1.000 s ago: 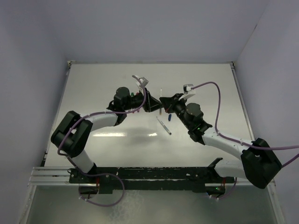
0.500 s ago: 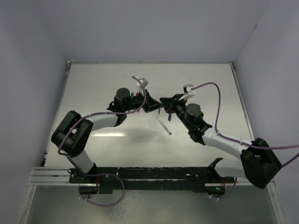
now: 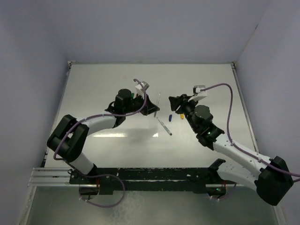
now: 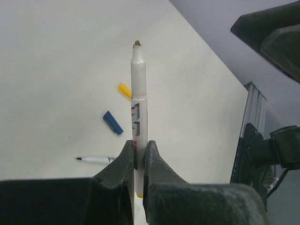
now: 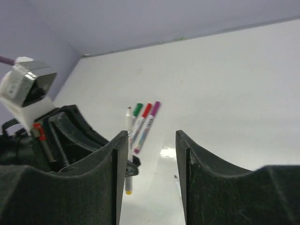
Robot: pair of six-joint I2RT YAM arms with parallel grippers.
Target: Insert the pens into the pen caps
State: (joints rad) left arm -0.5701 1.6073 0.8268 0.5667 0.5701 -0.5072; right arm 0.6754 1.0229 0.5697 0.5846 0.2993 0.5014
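White pen [image 4: 138,79], black lettering [image 4: 136,118] illegible

white pen [image 4: 138,108] upright, tip bare, yellow cap [image 4: 124,91] and blue cap [image 4: 113,123] lying close together, second pen [image 4: 96,160] flat nearby
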